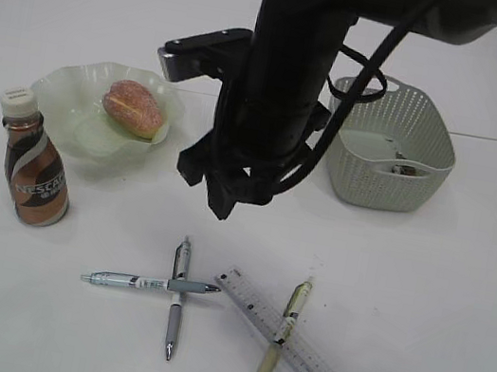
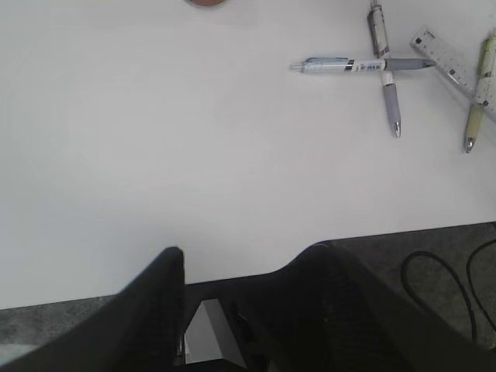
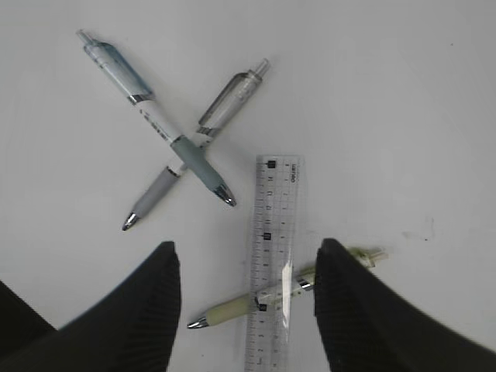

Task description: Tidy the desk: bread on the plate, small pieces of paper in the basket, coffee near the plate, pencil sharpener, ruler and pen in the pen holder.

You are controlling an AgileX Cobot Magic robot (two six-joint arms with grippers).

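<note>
R gripper above ruler, jaws apart, empty.
Green pen across ruler; L gripper apart, near desk edge.

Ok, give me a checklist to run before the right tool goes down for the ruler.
1. Right tool open: ok.
2. Right tool over the ruler: ok.
3. Ruler free to lift: not ok, the cream pen lies across it.
4. Crossed pens clear of the ruler: ok.
5. Pen holder located: cannot tell, not in view.
6. Left tool out of the way, open, empty: ok.
</note>
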